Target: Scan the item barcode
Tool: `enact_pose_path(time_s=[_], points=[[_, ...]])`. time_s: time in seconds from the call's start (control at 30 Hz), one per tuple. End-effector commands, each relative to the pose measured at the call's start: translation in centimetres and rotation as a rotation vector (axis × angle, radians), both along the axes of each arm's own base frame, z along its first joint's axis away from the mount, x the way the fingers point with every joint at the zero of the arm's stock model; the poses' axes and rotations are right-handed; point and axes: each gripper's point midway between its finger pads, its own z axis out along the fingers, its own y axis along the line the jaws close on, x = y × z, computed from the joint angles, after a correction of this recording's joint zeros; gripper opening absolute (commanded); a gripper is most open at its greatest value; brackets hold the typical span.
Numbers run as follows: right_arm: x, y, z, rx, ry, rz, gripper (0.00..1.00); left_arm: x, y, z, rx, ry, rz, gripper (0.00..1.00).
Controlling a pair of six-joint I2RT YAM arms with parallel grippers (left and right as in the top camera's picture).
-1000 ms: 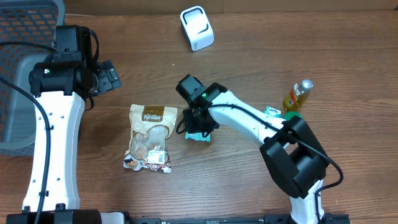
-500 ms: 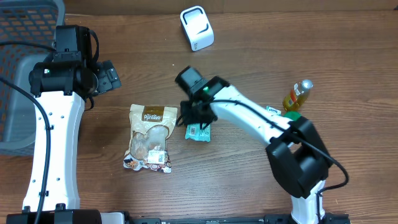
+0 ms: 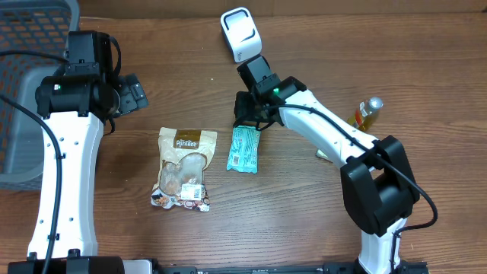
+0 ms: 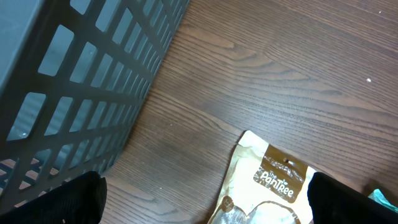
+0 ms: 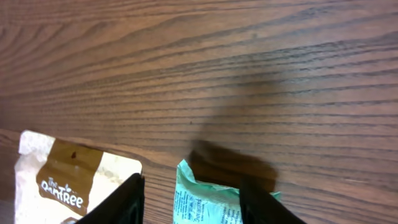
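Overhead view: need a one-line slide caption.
Right tool hovers open above the top end of the teal packet, which lies flat beside the snack bag; white scanner stands beyond.

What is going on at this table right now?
The right gripper is open over the far end of a teal packet, which lies flat on the table beside a snack bag. A white scanner stands further back. The left gripper is open and empty near the grey basket.

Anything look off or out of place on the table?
Nothing stands out. The teal packet and the snack bag lie flat on the table, side by side, not touching; nothing looks spilled or torn. The white scanner sits beyond them.
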Motion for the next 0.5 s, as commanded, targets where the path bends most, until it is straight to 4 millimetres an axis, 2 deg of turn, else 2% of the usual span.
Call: enact_pose_path(time_s=[0.0,0.2,0.3,0.47], points=[[-0.3,0.2,-1.6,-0.027,0.024,0.01,0.5,0.1,0.3,0.6,0.018,-0.014,-0.003,0.99],[-1.3,-0.9,-3.6,-0.077,0.077,0.002,0.58,0.1,0.3,0.6,0.018,-0.014,-0.003,1.0],[-1.6,-1.9,-3.9,-0.107,0.095,-0.011,0.6,0.1,0.3,0.6,0.018,-0.014,-0.003,1.0],[-1.8,-2.0,-4.0,-0.11,0.109,-0.011,0.61,0.1,0.3,0.6,0.018,-0.014,-0.003,0.99]])
